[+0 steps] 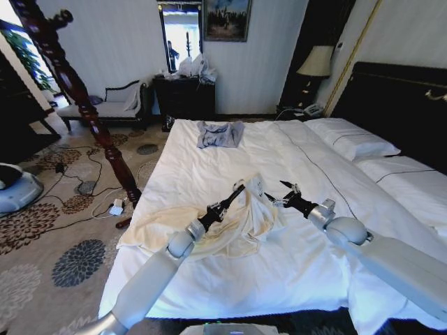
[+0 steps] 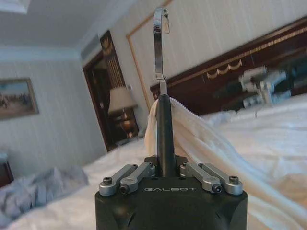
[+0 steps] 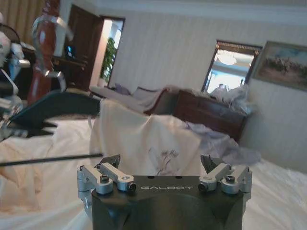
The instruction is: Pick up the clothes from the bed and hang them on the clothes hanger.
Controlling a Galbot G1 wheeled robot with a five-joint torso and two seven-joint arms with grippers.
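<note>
Site: hotel-style bedroom, as I read it | wide bed point(image 1: 279, 230) in white sheets, pillows point(image 1: 353, 143), tall dark headboard point(image 1: 398, 105) | bedside lamp point(image 1: 316, 63) | framed painting point(image 1: 227, 17) | dark dresser point(image 1: 185, 98) | chaise point(image 1: 105, 106) | floral carpet point(image 1: 49, 244)

We see a grey-blue garment point(image 1: 220, 134) crumpled near the far edge of the bed, a dark dresser point(image 1: 185, 98) beyond it, a lamp point(image 1: 316, 63), a framed painting point(image 1: 227, 19), and a patterned carpet point(image 1: 49, 237).
</note>
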